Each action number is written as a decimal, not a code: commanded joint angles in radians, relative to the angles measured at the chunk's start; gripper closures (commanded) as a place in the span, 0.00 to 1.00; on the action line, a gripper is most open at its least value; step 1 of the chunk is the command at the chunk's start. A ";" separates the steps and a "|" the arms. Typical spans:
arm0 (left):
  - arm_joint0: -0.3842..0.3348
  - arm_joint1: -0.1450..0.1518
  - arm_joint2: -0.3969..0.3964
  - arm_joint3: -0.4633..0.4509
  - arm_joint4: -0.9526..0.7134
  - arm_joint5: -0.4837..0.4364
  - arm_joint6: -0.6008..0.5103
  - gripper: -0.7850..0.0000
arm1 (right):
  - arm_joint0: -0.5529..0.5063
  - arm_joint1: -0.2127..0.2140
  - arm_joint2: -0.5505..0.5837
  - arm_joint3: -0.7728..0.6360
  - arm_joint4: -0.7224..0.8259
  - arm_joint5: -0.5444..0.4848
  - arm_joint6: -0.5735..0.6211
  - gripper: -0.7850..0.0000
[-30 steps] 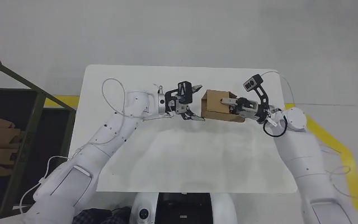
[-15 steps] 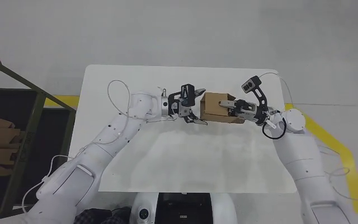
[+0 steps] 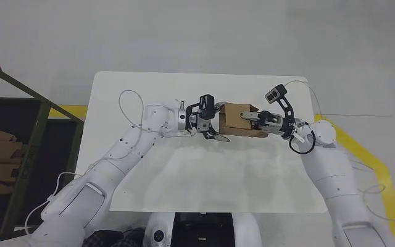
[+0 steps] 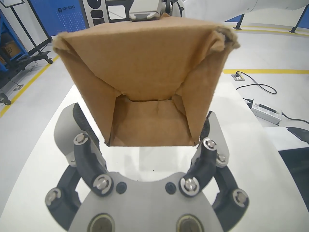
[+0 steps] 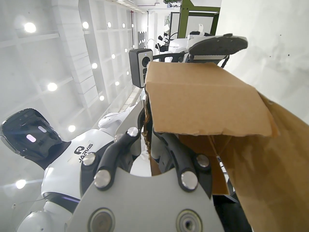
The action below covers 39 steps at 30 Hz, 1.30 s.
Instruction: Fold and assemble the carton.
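A brown cardboard carton [image 3: 239,119] is held above the white table [image 3: 185,179] near its far middle, its open end facing my left gripper [image 3: 213,121]. That gripper is open, with one finger on each side of the carton's [image 4: 147,78] open end; its fingertips [image 4: 80,119] lie outside the side walls. My right gripper [image 3: 257,117] is shut on the carton's wall from the opposite side, and one of its fingers [image 4: 145,7] rests on the top panel. In the right wrist view the carton [image 5: 205,102] hides only part of the right gripper [image 5: 147,121].
A dark green rack [image 3: 24,142] holding flat cardboard stands off the table's left edge. A yellow line [image 3: 352,145] runs on the floor at the right. The near half of the table is bare white surface.
My left gripper has moved right toward the carton, and its open fingers now straddle the carton's end. The carton and my right gripper have shifted slightly left.
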 commanded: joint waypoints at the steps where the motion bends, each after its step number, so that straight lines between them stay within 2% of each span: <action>1: 0.001 -0.001 0.000 0.001 -0.004 0.000 -0.001 0.08 | 0.000 0.000 -0.001 0.002 0.002 0.000 0.000 1.00; 9: 0.003 -0.004 0.000 0.003 -0.016 0.001 -0.006 0.12 | 0.005 -0.001 -0.007 0.010 0.010 0.000 0.002 1.00; 13: 0.004 -0.004 -0.001 0.003 -0.019 0.000 -0.010 0.11 | 0.008 -0.002 -0.009 0.016 0.011 0.000 0.003 1.00; 23: 0.009 -0.006 -0.005 0.004 -0.034 -0.005 -0.018 0.22 | 0.014 -0.002 -0.012 0.027 0.017 0.000 0.003 1.00; 30: 0.012 -0.007 -0.009 0.007 -0.049 -0.005 -0.028 0.24 | 0.017 -0.002 -0.014 0.030 0.017 0.003 0.007 1.00; 35: 0.015 -0.008 -0.013 0.007 -0.059 -0.006 -0.032 0.35 | 0.017 -0.002 -0.017 0.033 0.017 0.005 0.008 1.00; 39: 0.017 -0.008 -0.015 0.006 -0.061 -0.009 -0.038 0.33 | 0.018 -0.002 -0.017 0.033 0.015 0.004 0.005 1.00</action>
